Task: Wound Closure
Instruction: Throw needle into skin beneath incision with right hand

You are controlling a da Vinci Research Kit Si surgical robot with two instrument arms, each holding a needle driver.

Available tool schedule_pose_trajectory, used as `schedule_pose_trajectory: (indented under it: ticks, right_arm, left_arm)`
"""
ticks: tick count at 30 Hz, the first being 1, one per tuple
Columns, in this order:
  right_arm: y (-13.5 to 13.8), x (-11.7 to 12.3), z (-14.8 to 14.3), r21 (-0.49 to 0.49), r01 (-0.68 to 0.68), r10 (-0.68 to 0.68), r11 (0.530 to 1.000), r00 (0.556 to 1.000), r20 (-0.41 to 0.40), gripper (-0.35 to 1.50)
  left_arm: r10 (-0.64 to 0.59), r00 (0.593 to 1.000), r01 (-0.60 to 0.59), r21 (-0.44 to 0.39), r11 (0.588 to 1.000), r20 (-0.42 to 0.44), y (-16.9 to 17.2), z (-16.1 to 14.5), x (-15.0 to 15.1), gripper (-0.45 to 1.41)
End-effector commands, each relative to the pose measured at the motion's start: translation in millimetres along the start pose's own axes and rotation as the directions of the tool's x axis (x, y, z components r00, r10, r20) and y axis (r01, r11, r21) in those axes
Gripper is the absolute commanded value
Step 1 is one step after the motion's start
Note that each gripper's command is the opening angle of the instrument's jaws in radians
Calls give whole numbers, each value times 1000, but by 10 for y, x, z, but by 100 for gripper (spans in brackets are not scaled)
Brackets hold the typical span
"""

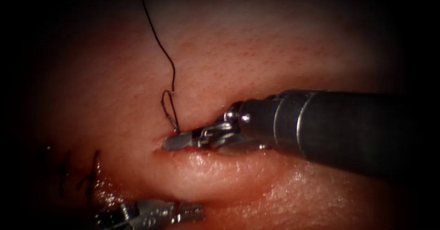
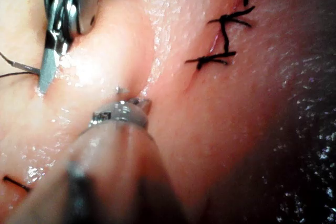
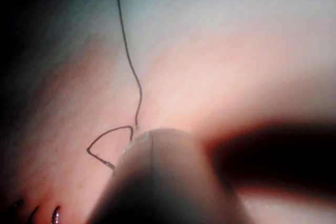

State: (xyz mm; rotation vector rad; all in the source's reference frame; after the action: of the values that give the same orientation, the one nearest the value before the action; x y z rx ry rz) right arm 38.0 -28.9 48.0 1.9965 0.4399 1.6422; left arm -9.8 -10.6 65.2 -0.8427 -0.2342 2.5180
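The tissue (image 1: 238, 60) bulges at the cut (image 1: 220, 153), where the right tool (image 1: 176, 140), jaws clenched, seems to grip the needle (image 1: 170, 112) near its thread (image 1: 158, 37); left tool (image 1: 192, 210) empty; a slip could tear the edge.

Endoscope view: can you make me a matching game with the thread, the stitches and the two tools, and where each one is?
Things:
1. thread
2. stitches
3. right end effector
4. left end effector

Places:
A. along the bottom edge
B. tip on the tissue, beside the thread's loop
C. lower left, dark bars in a row
D. runs up to the top edge

Pairs: 1-D, 2-C, 3-B, 4-A.

The right end effector seems to hold the needle at the cut; the left end effector holds nothing.
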Motion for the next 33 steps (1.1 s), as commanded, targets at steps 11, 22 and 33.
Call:
schedule_pose_trajectory:
  ticks: [11,22,33]
  right_arm:
    - [-14,24,0,31,251,-245,968,962,-123,-35]
    - [-49,87,-49,-172,741,-749,648,582,-315,110]
    - [-75,115,-80,-340,830,-885,442,342,-316,113]
  left_arm:
    - [0,1000,0,1,1000,0,0,7,1,-13]
    - [-2,1000,2,2,1000,2,4,3,3,-13]
    - [-1,1000,1,2,1000,2,5,2,1,-13]
